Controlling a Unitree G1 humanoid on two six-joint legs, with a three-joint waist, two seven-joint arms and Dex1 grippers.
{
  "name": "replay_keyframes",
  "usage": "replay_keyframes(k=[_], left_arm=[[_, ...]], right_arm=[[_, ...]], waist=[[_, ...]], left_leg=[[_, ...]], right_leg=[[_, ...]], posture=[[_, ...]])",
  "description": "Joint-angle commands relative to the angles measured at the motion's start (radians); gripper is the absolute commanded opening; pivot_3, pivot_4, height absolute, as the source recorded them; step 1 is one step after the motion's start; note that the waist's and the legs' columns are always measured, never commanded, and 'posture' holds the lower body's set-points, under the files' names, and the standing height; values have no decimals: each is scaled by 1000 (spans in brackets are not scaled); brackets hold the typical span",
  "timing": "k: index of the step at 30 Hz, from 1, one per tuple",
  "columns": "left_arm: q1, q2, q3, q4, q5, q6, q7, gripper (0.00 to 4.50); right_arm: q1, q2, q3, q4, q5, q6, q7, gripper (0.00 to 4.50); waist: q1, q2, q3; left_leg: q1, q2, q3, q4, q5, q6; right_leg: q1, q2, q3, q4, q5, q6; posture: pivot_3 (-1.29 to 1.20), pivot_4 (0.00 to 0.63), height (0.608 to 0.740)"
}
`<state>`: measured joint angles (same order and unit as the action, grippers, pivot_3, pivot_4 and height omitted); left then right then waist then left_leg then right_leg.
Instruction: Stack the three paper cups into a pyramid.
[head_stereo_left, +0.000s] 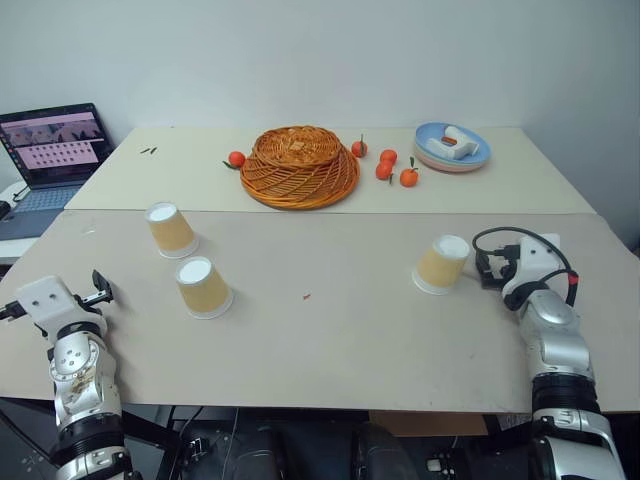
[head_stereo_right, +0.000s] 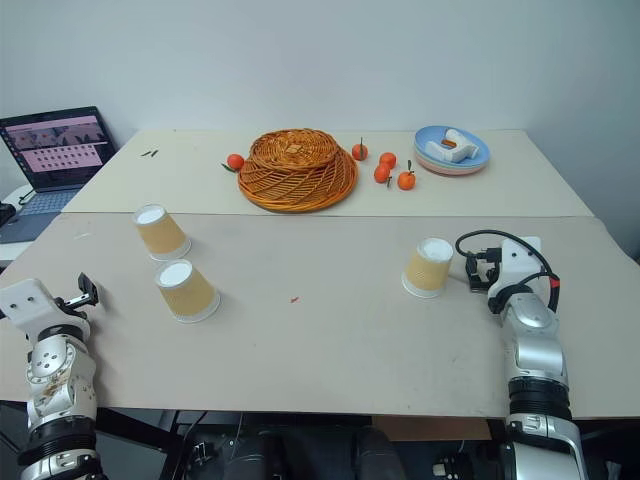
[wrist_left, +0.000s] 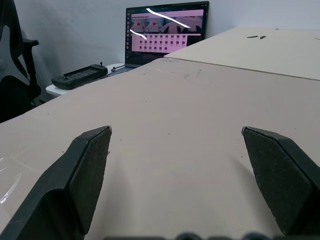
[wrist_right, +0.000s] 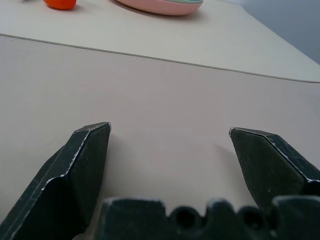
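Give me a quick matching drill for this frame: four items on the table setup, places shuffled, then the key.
Things:
1. lone paper cup
2. basket
3. laptop
4. blue plate

Places:
A. far left, off the table's edge
B. far right of the back table
C. just beside the right tool
D. back table, middle, upside down, small oranges on both sides

Pairs: 1-C, 2-D, 3-A, 4-B
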<state>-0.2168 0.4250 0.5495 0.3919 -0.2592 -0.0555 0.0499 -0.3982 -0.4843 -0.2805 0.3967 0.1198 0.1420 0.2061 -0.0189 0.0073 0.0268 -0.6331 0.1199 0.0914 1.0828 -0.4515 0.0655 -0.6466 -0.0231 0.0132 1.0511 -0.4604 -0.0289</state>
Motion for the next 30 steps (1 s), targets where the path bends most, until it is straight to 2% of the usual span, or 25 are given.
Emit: replay_keyframes(k=[1, 4, 7, 12, 16, 19, 22, 25, 29, 30], left_arm=[[-16, 4, -16, -36, -6, 5, -24, 4454], [-18, 2, -34, -44, -16, 30, -57, 4454], [-14, 4, -42, -46, -17, 37, -66, 4454], [-21, -3, -55, -48, -17, 46, -71, 4454], [-28, -10, -67, -41, -16, 51, -73, 4454], [-36, -17, -81, -43, -17, 57, -84, 4454], [-36, -15, -88, -47, -22, 60, -107, 4454], [-1, 18, -137, -86, -25, 83, -232, 4454], [98, 99, -178, -221, -66, 130, -436, 4454], [129, 130, -171, -262, -84, 154, -481, 4454]], right_arm=[[-42, -7, -26, -25, 20, -1, -17, 4500], [-169, -25, -123, -146, 149, 71, -34, 4500], [-297, -4, -115, -308, 314, 184, 33, 4500], [-412, 25, -9, -546, 545, 413, 161, 4500], [-439, 4, 109, -670, 679, 565, 298, 4500], [-405, -74, 208, -764, 772, 661, 498, 4500], [-342, -192, 312, -833, 725, 664, 657, 4500], [-288, -297, 428, -868, 606, 622, 747, 4500], [-259, -304, 491, -846, 505, 559, 774, 4500], [-257, -296, 494, -838, 492, 553, 775, 4500]], waist=[[0, 0, 0], [2, 6, 2], [1, 11, 3], [5, 9, 1], [11, 8, 1], [19, 8, 1], [28, 8, 1], [29, 8, 1], [19, 8, 2], [16, 8, 3]], left_leg=[[0, 0, 0, 0, 0, 0], [-1, -1, 1, 0, 0, 0], [-3, -3, 2, 0, 0, -1], [0, -1, -6, -1, 0, 0], [0, -1, -8, 1, -1, 1], [-2, -3, -8, 1, -1, 2], [-1, -6, -8, 1, -1, 3], [1, -7, -8, 0, -3, 5], [0, -8, -7, -1, -2, 4], [1, -8, -6, -2, -2, 4]], right_leg=[[0, 0, 0, 0, 0, 0], [-1, 0, 1, 0, 0, 0], [-3, -1, 3, 0, 0, 0], [1, 3, -1, 1, 0, 0], [0, 1, -2, 13, 0, 0], [0, 0, -2, 13, 0, 0], [4, -2, -2, 8, 0, 0], [11, -4, -5, -7, -2, -4], [12, -9, -5, -12, -3, -4], [12, -12, -6, -19, -3, -4]], posture=[[0, 150, 626], [0, 150, 626], [0, 150, 626], [0, 150, 626], [0, 150, 626], [0, 150, 626], [0, 150, 626], [0, 150, 626], [0, 150, 626], [0, 150, 626]])
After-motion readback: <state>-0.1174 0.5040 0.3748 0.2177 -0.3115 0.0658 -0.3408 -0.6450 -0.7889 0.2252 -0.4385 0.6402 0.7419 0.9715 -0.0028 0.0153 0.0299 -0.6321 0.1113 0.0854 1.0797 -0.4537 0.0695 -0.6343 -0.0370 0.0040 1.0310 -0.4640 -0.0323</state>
